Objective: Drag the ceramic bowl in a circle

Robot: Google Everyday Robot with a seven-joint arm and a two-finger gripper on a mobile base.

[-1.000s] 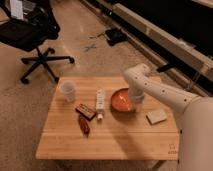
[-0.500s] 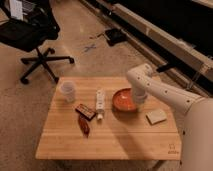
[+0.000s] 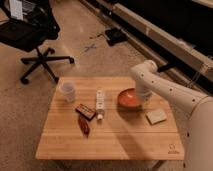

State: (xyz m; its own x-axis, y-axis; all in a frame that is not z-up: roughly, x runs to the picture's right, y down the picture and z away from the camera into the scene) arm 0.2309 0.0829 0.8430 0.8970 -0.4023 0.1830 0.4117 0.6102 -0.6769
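The ceramic bowl [image 3: 128, 99], shallow and orange-red, is held over the wooden table [image 3: 125, 140] right of centre. My gripper [image 3: 143, 98] comes down from the white arm [image 3: 165, 90] onto the bowl's right edge. Its tip is hidden behind the wrist and the bowl's rim. A small translucent whitish cup [image 3: 68, 91] stands at the table's back left, well apart from the bowl.
A white bottle [image 3: 100, 104] lies left of the bowl. A dark snack bar [image 3: 85, 111] and a red packet [image 3: 84, 125] lie further left. A pale square sponge [image 3: 156, 116] lies right of the bowl, towards the front. A black office chair [image 3: 30, 35] stands on the floor behind.
The bowl and the gripper on its edge have shifted a little to the right over the last second. The other things on the table have not moved.
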